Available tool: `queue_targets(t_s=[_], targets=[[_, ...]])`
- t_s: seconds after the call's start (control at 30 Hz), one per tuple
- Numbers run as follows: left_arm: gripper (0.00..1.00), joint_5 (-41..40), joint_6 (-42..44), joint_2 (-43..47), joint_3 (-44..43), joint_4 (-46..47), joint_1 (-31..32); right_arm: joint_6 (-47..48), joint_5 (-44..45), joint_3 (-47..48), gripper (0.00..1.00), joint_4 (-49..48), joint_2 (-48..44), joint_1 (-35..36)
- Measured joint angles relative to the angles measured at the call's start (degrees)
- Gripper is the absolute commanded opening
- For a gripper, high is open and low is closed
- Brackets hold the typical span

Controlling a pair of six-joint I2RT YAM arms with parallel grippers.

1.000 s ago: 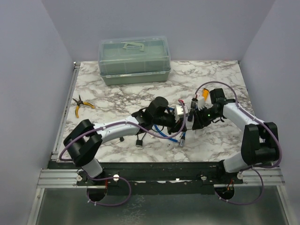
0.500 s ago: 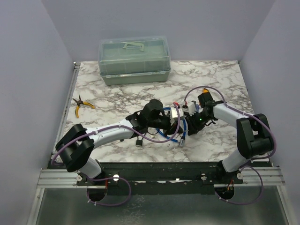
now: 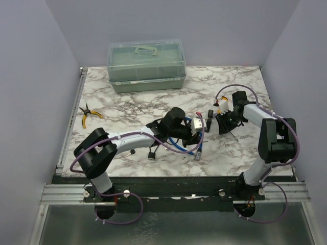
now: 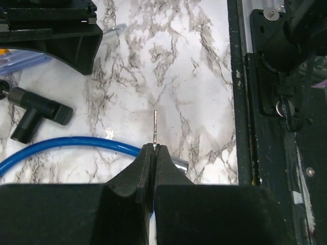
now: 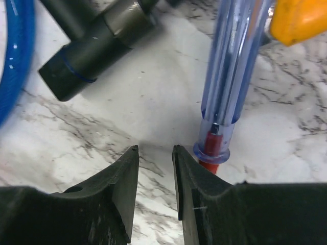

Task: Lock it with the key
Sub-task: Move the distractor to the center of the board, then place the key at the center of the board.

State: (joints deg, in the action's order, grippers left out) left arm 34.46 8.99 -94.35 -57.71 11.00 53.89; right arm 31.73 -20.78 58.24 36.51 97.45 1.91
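My left gripper [image 4: 154,147] is shut on a thin metal key [image 4: 155,126], whose blade sticks out edge-on above the marble. A blue cable [image 4: 66,142] runs just left of it, with the lock's black T-shaped head [image 4: 37,110] farther left. In the top view the left gripper [image 3: 191,134] sits over the cable loop [image 3: 176,146]. My right gripper [image 5: 155,150] hovers open with nothing between its fingers, close above the table. A black lock cylinder [image 5: 94,43] lies ahead of it to the left. In the top view the right gripper [image 3: 218,123] is right of the left one, apart.
A screwdriver with a clear blue handle [image 5: 232,71] lies right beside my right fingers, an orange part [image 5: 299,20] past it. A small dark padlock [image 3: 152,155] lies near the left arm. Yellow pliers [image 3: 90,115] lie at the left edge, a green toolbox [image 3: 146,65] at the back.
The right gripper has drawn back to the right, away from the left gripper. The left arm has lowered slightly, still shut on the key.
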Motion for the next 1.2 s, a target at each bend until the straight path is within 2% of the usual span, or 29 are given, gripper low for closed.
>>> queue_targets(t_s=[0.27, 0.43, 0.6, 0.77, 1.2], targets=[[0.00, -0.5, 1.7, -6.6, -6.0, 0.8, 1.2, 1.4, -0.2, 3.6, 0.40, 1.0, 0.8, -1.7], [0.00, -0.5, 2.4, -11.1, -9.6, 2.5, 2.0, 0.6, -6.0, 9.3, 0.42, 4.0, -0.2, -5.4], [0.00, -0.5, 3.6, -14.4, -11.9, 3.6, 3.0, -2.6, -12.3, 13.6, 0.43, 6.0, -5.1, -9.7], [0.00, -0.7, 5.9, -20.1, -17.0, 4.6, 4.5, -6.9, -16.1, 16.7, 0.43, 6.6, -8.0, -11.1], [0.02, -3.4, 10.8, -29.4, -19.0, 5.5, 4.9, -12.7, -19.0, 17.2, 0.47, 6.8, -8.8, -11.8]])
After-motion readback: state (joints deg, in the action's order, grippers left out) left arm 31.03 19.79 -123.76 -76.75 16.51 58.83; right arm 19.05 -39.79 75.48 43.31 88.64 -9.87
